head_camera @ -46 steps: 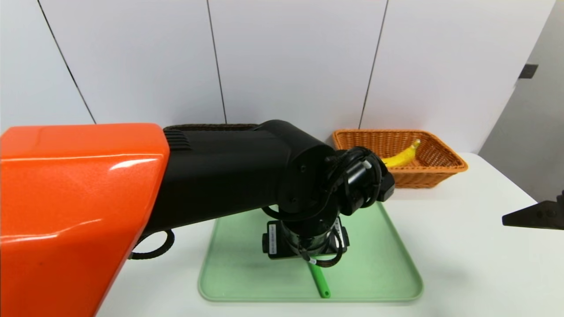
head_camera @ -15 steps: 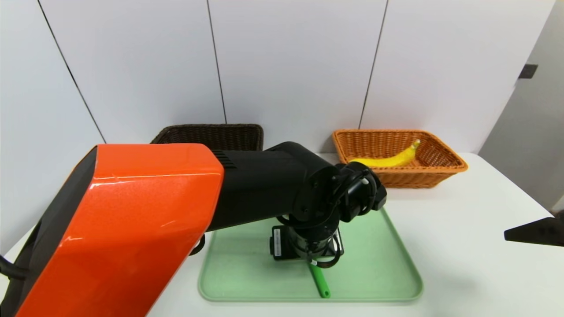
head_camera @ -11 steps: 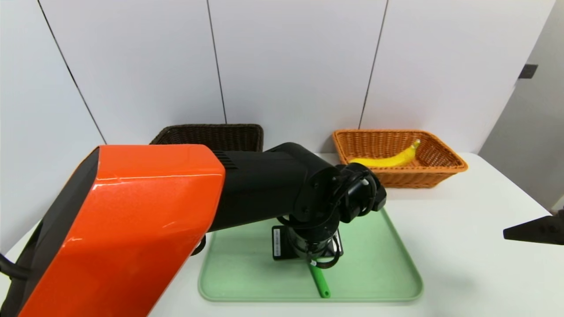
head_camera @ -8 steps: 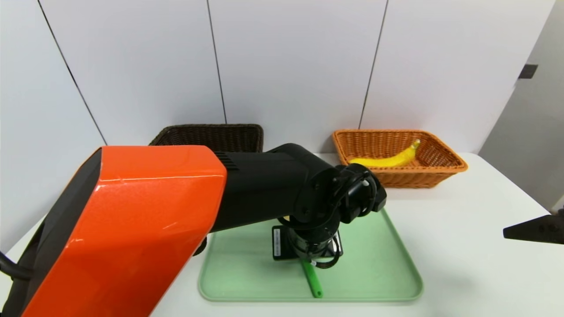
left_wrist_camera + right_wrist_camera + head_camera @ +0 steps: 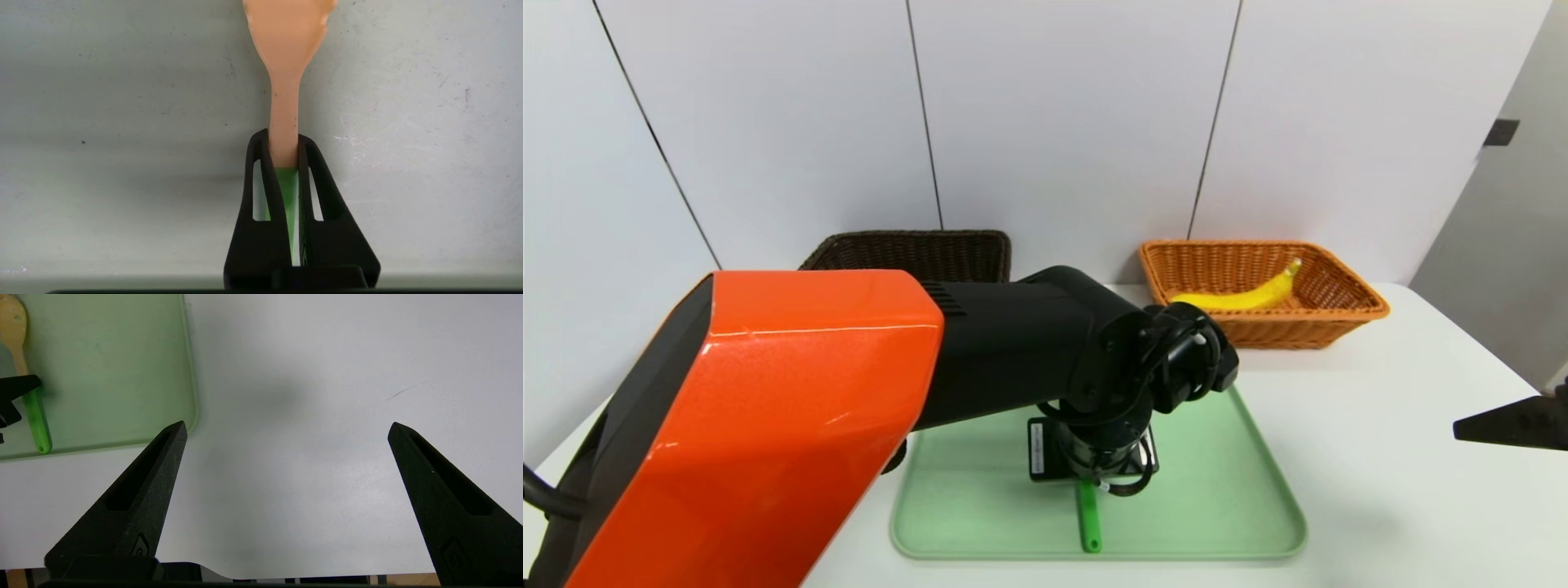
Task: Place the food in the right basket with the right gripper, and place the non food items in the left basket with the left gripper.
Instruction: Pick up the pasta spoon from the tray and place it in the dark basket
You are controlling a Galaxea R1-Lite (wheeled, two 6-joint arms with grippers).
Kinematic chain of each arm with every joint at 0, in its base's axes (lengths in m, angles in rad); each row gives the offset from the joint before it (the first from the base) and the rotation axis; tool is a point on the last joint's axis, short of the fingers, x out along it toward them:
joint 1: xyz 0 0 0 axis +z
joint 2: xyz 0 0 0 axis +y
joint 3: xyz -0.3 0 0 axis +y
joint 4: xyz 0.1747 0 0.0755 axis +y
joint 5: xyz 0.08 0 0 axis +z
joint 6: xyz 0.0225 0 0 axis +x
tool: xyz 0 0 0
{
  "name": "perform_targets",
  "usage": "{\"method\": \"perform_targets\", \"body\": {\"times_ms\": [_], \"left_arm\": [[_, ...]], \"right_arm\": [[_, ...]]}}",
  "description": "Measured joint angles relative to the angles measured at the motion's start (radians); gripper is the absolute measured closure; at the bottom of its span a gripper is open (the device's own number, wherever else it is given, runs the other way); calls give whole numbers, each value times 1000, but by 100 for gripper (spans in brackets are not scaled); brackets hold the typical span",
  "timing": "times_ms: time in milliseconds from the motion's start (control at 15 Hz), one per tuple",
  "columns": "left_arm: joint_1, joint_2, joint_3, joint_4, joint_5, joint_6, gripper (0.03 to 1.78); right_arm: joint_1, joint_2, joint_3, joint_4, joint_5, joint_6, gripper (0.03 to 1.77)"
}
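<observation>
Left gripper [image 5: 283,141] fingers clamped on the green-handled wooden spoon [image 5: 284,98], over the pale green tray [image 5: 1225,490]. Yellow banana [image 5: 1241,296] lies in the orange-tan wicker basket [image 5: 1347,314]. Right gripper [image 5: 286,428] fingers spread above the white tabletop [image 5: 310,375].

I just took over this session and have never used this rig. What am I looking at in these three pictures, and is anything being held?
It is a two-armed robot sorting items into baskets. The wide picture comes from its head; the big orange and black arm crossing it is the left arm. The other two pictures come from cameras on each wrist.

On the white table lies a green tray. Behind it stand a dark brown basket and an orange basket, which holds a banana.

The left hand is down on the tray, shut on a wooden spoon where its green handle begins. The spoon still lies on the tray.

The right hand hangs open over bare table beside the tray, holding nothing.
</observation>
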Motion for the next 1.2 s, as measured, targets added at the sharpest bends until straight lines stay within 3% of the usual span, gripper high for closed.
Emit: {"method": "perform_targets", "body": {"times_ms": [1200], "left_arm": [[48, -166, 11, 64, 21, 45, 169]], "right_arm": [[-8, 21, 8, 0, 1, 1, 10]]}}
